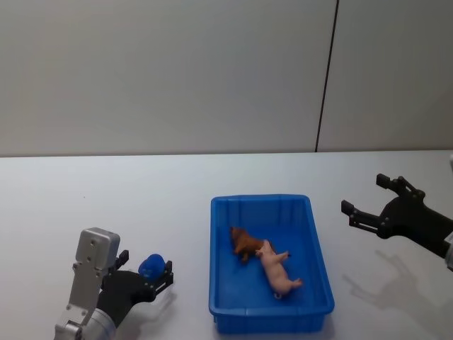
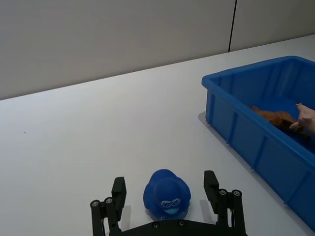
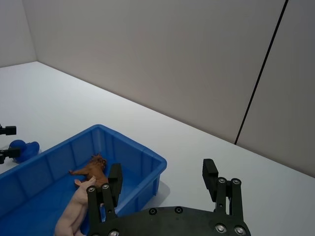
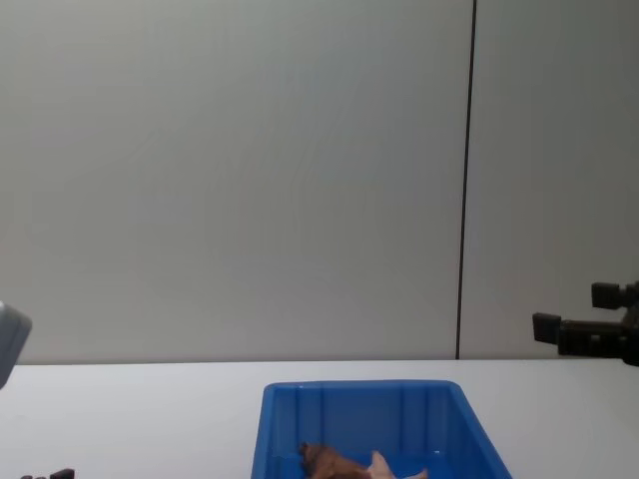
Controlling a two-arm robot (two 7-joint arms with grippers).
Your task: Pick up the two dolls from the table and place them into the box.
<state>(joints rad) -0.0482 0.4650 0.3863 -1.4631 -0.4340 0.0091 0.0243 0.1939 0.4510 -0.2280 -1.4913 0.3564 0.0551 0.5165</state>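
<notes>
A plain white table [image 1: 141,212] carries two things — a blue box [image 1: 270,324] near the middle, and a small blue object [image 1: 150,267] well to its left.

You have two dolls inside the blue box [image 1: 225,255], which sits flat on the white table [image 1: 106,205]; the reddish-brown doll [image 1: 244,243] lies near the middle of the floor; the pale pink doll [image 1: 279,273] lies on its side, touching it, legs splayed.
</notes>
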